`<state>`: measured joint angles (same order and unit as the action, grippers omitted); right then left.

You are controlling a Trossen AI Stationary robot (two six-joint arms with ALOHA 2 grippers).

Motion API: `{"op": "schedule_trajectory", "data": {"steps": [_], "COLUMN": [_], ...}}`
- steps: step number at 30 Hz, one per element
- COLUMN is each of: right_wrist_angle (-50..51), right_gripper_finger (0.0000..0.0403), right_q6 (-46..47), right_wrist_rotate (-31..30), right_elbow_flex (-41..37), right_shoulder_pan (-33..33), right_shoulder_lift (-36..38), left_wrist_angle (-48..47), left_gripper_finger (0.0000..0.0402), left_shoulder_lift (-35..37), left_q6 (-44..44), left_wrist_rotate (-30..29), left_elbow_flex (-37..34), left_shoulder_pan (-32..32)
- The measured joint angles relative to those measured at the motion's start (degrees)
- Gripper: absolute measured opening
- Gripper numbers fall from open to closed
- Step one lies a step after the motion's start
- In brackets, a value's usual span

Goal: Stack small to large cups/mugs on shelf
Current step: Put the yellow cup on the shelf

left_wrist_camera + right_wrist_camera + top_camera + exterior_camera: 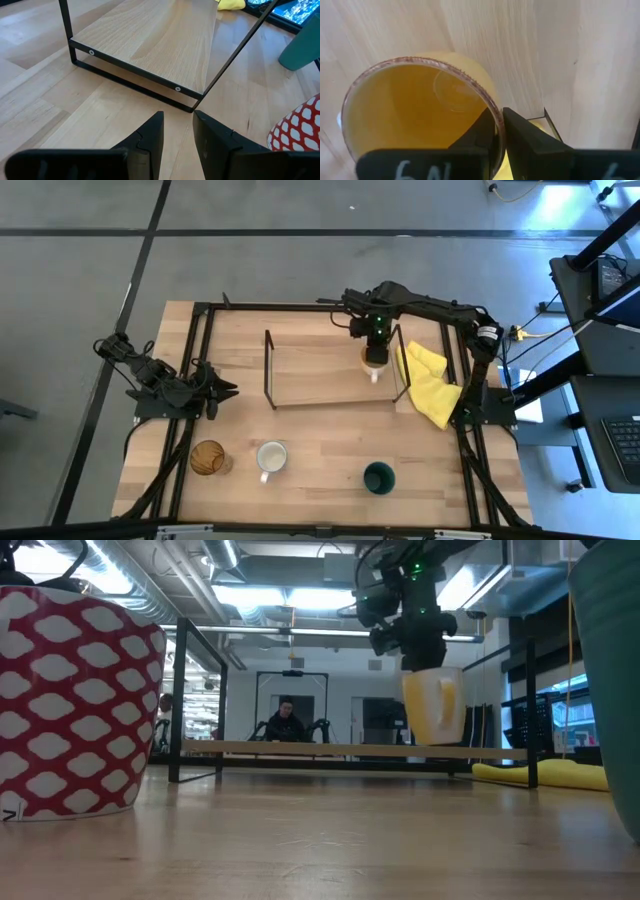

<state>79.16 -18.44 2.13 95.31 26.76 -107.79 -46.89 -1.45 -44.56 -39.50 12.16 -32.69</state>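
Note:
My right gripper reaches over the right end of the shelf and is shut on the orange-inside mug, which sits low over the light board. My left gripper waits left of the shelf, its fingers a little apart and empty, pointing at the shelf's near left corner. The amber tumbler, the white mug with a red-and-white outside, and the dark green cup stand in a row near the table's front edge. My right gripper pinches the mug's rim on the side away from the handle, one finger inside and one outside. The fingers come from above, pointing down. The mug hangs upright, handle toward the near side. I cannot tell whether its base touches the board.
A yellow cloth lies just right of the shelf. The shelf's black wire end frames stand at its two ends. A person sits in the room beyond the table.

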Motion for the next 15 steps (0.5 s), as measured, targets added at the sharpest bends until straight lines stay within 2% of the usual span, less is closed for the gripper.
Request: {"op": "schedule_trajectory", "data": {"steps": [8,15], "right_wrist_angle": [1.7,1.7], "right_gripper_finger": [0.0042,0.0089], "right_q6": [1.2,2.8], "right_wrist_rotate": [0.0,0.2], "right_elbow_flex": [0.0,0.0], "right_shoulder_pan": [0.0,0.0], "right_shoulder_lift": [0.0,0.0], "left_wrist_angle": [0.0,0.0], "left_gripper_finger": [0.0098,0.0098], "left_shoulder_lift": [0.0,0.0], "left_q6": [0.0,0.0], "left_wrist_rotate": [0.0,0.0], "left_elbow_flex": [0.0,0.0], "left_shoulder_pan": [0.0,0.0]}}
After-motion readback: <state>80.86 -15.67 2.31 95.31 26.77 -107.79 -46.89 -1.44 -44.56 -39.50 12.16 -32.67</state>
